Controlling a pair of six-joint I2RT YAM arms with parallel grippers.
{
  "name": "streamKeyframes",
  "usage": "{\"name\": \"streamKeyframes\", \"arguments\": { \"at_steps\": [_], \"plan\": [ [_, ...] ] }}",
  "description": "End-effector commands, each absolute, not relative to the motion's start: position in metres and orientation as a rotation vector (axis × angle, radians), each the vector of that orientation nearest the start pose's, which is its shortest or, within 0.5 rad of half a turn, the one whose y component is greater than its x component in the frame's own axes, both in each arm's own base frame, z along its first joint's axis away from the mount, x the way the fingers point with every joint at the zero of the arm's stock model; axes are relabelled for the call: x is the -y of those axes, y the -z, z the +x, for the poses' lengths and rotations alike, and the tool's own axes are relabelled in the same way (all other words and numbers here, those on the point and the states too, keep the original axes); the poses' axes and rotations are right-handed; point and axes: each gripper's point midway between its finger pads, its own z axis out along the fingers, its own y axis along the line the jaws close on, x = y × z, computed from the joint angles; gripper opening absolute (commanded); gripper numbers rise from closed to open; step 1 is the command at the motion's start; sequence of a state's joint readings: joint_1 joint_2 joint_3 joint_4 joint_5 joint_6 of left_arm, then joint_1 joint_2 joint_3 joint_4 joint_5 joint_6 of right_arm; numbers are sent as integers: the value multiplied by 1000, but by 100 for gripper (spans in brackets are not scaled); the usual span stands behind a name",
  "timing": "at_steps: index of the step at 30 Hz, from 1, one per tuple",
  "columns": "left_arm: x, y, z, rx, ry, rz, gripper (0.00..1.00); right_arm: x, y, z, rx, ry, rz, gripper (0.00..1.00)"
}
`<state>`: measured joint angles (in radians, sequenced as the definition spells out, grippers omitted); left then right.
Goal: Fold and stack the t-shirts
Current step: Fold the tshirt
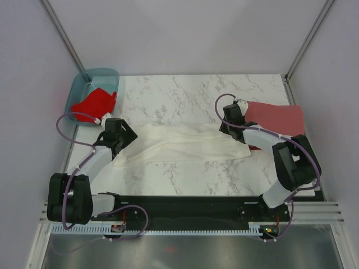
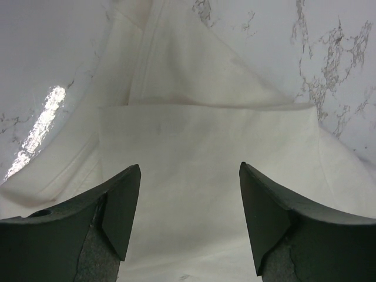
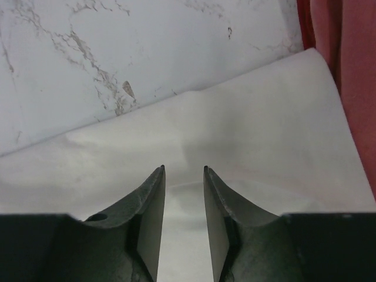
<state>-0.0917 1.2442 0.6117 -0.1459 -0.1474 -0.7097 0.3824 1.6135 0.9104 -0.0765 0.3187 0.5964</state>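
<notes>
My left claw [image 2: 191, 170] gapes wide and my right claw [image 3: 183, 170] stands only narrowly apart, both over the white shirt [image 1: 185, 144].
Its long axis runs claw to claw, one end under each — the brick-red shirt [image 1: 275, 116] lies just beside its right end.

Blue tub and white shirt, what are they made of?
The tub looks like glossy, see-through teal plastic: you can see through its walls. The white shirt looks like soft, matte cloth, maybe cotton: it lies in folds and creases.
</notes>
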Motion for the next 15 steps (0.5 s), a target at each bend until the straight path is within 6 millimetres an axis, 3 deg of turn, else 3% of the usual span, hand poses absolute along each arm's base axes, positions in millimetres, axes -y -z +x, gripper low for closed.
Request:
{"name": "streamKeyframes", "arguments": {
  "at_steps": [1, 6, 9, 10, 11, 12, 14, 15],
  "plan": [
    [32, -87, 347, -2120, 262, -825, 75, -121, -55, 398, -2267, -134, 497, 38],
    [26, -81, 341, -2103, 246, -894, 74, -117, -17, 402, -2349, -177, 574, 28],
    [18, -82, 338, -2081, 211, -943, 73, -114, -11, 416, -2351, -166, 604, 25],
    [17, -83, 337, -2071, 206, -952, 73, -115, -17, 427, -2329, -166, 610, 25],
    [13, -82, 334, -2062, 188, -965, 73, -116, -9, 431, -2341, -154, 613, 25],
    [12, -87, 334, -2041, 191, -965, 72, -120, -20, 447, -2310, -167, 617, 25],
    [9, -89, 331, -2026, 179, -967, 72, -121, -6, 455, -2343, -139, 617, 24],
    [8, -91, 331, -2019, 177, -959, 72, -126, -14, 469, -2326, -150, 614, 24]
  ]
}}
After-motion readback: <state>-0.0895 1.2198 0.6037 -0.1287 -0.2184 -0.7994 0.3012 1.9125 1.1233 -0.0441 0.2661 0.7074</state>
